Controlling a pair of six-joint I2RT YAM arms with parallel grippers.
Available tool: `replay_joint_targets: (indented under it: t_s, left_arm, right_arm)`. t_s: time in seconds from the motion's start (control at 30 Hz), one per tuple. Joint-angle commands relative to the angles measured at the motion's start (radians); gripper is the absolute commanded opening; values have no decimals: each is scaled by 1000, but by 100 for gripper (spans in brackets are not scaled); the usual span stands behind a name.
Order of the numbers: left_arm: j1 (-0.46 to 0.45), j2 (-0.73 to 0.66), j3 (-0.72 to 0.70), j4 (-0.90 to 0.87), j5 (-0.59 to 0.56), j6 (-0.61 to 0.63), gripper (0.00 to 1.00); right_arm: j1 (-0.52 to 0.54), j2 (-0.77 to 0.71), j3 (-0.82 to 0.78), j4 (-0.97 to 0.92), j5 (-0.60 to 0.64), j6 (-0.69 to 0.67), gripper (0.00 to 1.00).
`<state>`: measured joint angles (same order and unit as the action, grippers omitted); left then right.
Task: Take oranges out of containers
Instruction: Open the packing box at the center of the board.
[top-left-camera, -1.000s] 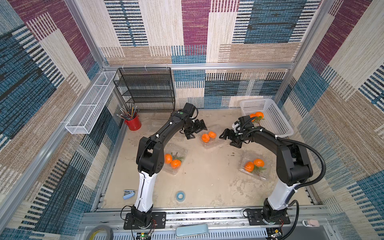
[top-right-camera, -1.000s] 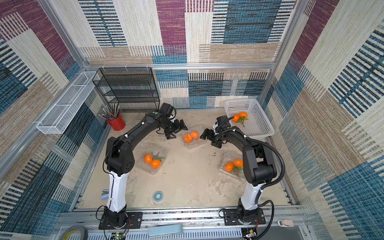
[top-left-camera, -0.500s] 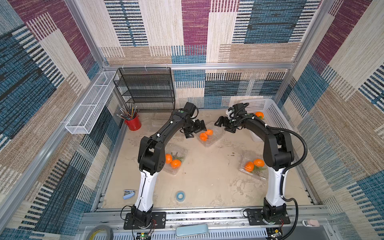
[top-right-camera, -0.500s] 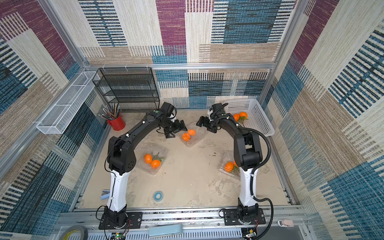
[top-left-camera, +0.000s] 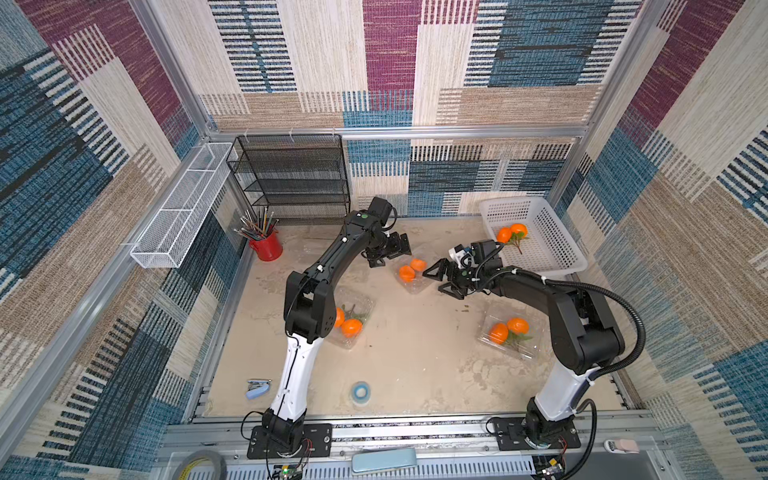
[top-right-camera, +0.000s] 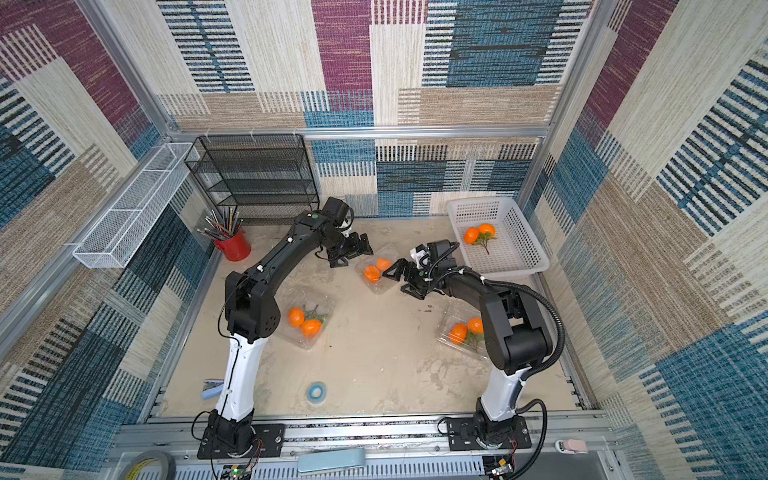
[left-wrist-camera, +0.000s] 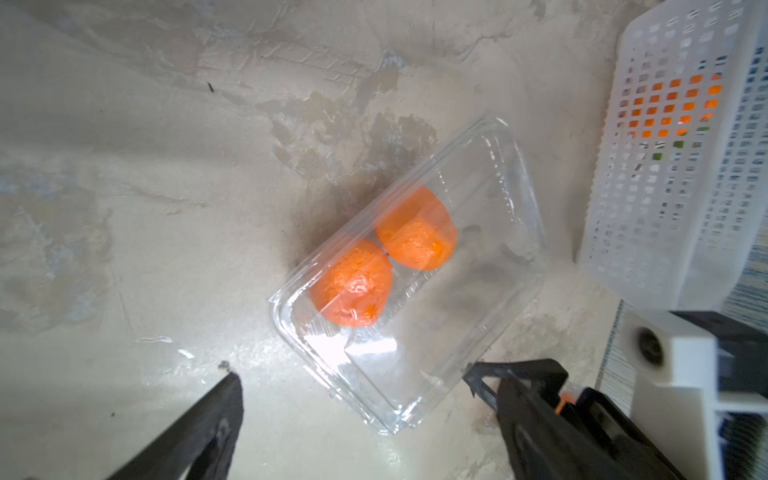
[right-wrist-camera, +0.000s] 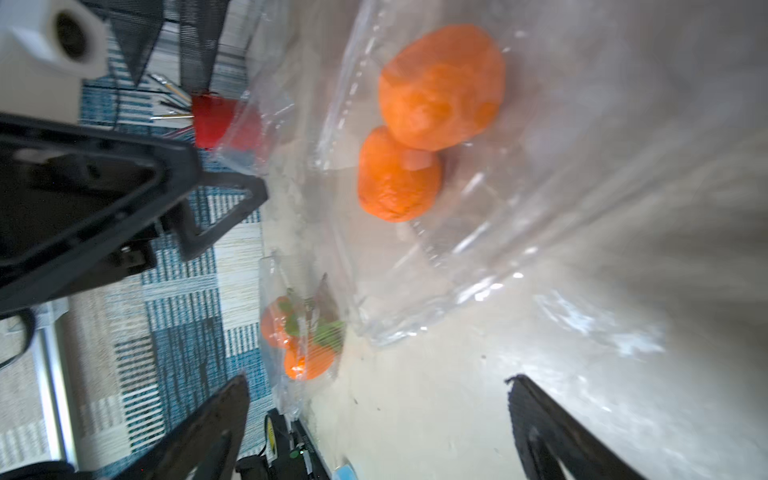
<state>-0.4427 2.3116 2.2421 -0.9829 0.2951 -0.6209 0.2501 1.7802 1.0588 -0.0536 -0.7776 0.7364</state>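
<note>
A clear container (top-left-camera: 417, 286) (left-wrist-camera: 478, 299) with two oranges (top-left-camera: 411, 269) (top-right-camera: 376, 270) (left-wrist-camera: 353, 282) (right-wrist-camera: 440, 87) lies mid-table between both grippers. My left gripper (top-left-camera: 388, 250) (top-right-camera: 351, 251) (left-wrist-camera: 361, 378) hangs open at the container's back-left side, holding nothing. On the container's right, my right gripper (top-left-camera: 442, 279) (top-right-camera: 401, 276) (right-wrist-camera: 378, 380) is open and empty. A second container (top-left-camera: 353, 340) (top-right-camera: 309, 340) of oranges (top-left-camera: 351, 326) lies front left, and a third container (top-left-camera: 519, 351) holds oranges (top-left-camera: 507, 330) front right. Two leafy oranges (top-left-camera: 511, 232) (top-right-camera: 480, 232) lie in the white basket.
The white basket (top-left-camera: 552, 253) (left-wrist-camera: 665, 208) stands at the back right, close behind my right arm. A black mesh shelf (top-left-camera: 299, 178) and a red pencil cup (top-left-camera: 266, 247) stand at the back left. A blue tape roll (top-left-camera: 360, 391) and a stapler (top-left-camera: 257, 387) lie near the front edge.
My right gripper reached toward the back, then came forward and down beside the middle container, jaws slightly wider. The left gripper has hardly moved.
</note>
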Motion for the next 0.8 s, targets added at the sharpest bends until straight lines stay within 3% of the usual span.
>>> replay_joint_targets:
  t_s: [0.0, 0.43, 0.77]
  left_arm:
    - [10, 13, 18, -26, -5, 35, 96]
    - [25, 109, 68, 33, 178, -96, 96]
    - [32, 108, 45, 50, 189, -114, 96]
  right_arm:
    - [0, 1, -14, 181, -51, 104, 98]
    - [0, 86, -4, 319, -100, 213, 98]
    - [0, 112, 1, 387, -123, 252, 98]
